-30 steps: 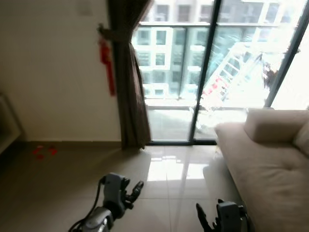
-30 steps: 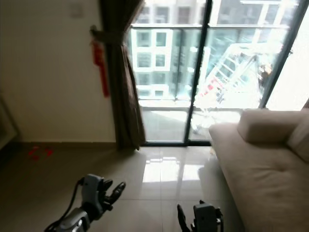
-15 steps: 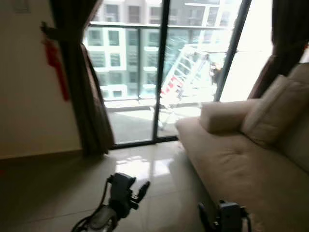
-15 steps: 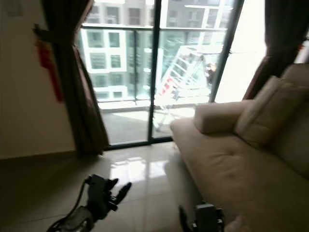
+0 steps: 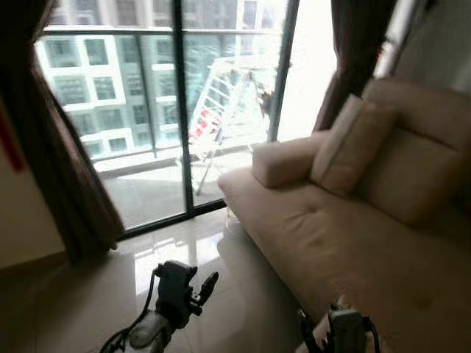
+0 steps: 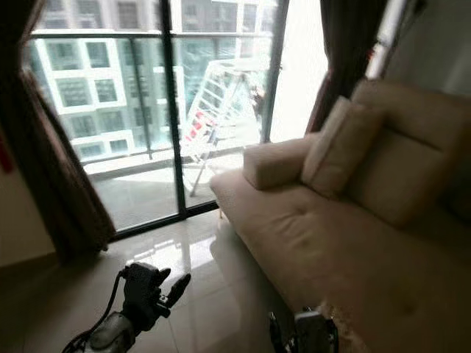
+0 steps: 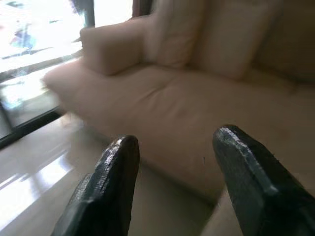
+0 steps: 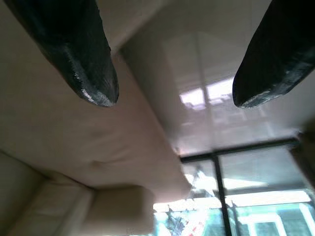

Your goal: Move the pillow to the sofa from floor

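Note:
A beige sofa [image 5: 331, 228] runs along the right, with a rolled armrest [image 5: 283, 162] and a back cushion [image 5: 349, 143] leaning on it. My left gripper [image 5: 200, 290] is low over the tile floor, open and holding nothing; in the left wrist view its fingers [image 7: 118, 167] point at the sofa's front edge. Also open and empty, my right gripper [image 5: 316, 332] is at the bottom edge beside the sofa front, fingers [image 8: 83, 54] well apart. A beige textured patch [image 6: 340, 323] lies by it; I cannot tell whether this is the pillow.
A glass balcony door [image 5: 184, 110] stands ahead, with a folding drying rack [image 5: 221, 103] outside. Dark curtains hang at the left [image 5: 51, 191] and behind the sofa [image 5: 353, 44]. Glossy floor tiles [image 5: 235, 294] lie between me and the door.
The camera has swung to the right: the wall and red tassel are now only partly in view at the left edge and the sofa now shows much larger. Both grippers keep the same pose.

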Robot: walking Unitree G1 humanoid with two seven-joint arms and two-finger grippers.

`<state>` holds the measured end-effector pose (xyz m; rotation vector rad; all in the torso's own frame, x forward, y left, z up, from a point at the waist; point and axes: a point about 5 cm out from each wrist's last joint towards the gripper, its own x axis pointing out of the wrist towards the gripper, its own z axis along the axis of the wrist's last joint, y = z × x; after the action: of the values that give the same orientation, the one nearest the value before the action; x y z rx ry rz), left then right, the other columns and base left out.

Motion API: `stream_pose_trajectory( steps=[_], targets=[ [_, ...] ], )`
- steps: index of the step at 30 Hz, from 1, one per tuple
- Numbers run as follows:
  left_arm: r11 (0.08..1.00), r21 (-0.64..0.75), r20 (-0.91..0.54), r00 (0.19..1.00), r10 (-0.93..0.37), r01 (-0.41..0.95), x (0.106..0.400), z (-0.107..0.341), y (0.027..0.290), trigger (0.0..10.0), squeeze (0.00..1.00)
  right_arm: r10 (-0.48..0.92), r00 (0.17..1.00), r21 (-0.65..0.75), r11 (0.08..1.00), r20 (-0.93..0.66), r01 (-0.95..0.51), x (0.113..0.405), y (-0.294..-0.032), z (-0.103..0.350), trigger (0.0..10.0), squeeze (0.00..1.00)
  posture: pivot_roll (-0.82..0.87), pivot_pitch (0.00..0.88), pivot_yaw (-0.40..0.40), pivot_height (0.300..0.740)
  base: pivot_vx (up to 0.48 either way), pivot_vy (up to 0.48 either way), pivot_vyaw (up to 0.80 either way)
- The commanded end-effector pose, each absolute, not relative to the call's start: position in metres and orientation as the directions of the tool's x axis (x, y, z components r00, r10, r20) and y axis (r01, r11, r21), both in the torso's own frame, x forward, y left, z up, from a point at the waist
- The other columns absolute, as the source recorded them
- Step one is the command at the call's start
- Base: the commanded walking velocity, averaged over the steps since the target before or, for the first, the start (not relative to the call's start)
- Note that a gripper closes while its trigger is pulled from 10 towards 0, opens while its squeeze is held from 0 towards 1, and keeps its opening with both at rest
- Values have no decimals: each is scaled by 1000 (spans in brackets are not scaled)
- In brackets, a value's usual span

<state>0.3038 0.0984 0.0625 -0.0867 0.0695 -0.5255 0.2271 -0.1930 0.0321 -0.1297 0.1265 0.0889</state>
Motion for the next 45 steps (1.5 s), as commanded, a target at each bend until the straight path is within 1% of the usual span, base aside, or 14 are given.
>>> stream_pose_trajectory(
  steps=[1,28,30,37,38,39,45],
  targets=[
    [878,-83,-78,875,-478,472,301,55,111,10000,0,88,989,-120,987,-121,-103,229,-189,34,10000,0,-32,0,26,740,0,0,-694],
    [880,-72,-71,878,-474,469,302,56,113,10000,0,100,991,-149,982,-86,-112,235,-183,40,10000,0,-25,0,24,740,0,0,-691],
    [884,-75,-67,882,-466,462,304,57,113,10000,0,116,990,-174,976,-78,-128,236,-180,41,10000,0,-25,0,23,740,0,0,0],
    [890,-83,-64,889,-454,448,305,58,114,10000,0,149,986,-195,968,-73,-160,241,-176,43,10000,0,-24,0,20,740,0,0,0],
    [892,-80,-63,891,-450,445,305,58,114,10000,0,202,977,-255,943,-66,-212,246,-171,46,10000,0,-24,0,19,740,0,0,0],
    [893,-78,-64,891,-449,444,306,58,114,10000,0,229,972,-285,929,-60,-236,248,-169,48,10000,0,-24,0,19,740,0,0,0],
    [895,-74,-62,894,-443,439,306,59,114,10000,0,285,958,-347,895,-35,-279,253,-163,54,10000,0,-23,0,17,740,0,0,0]
  ],
)
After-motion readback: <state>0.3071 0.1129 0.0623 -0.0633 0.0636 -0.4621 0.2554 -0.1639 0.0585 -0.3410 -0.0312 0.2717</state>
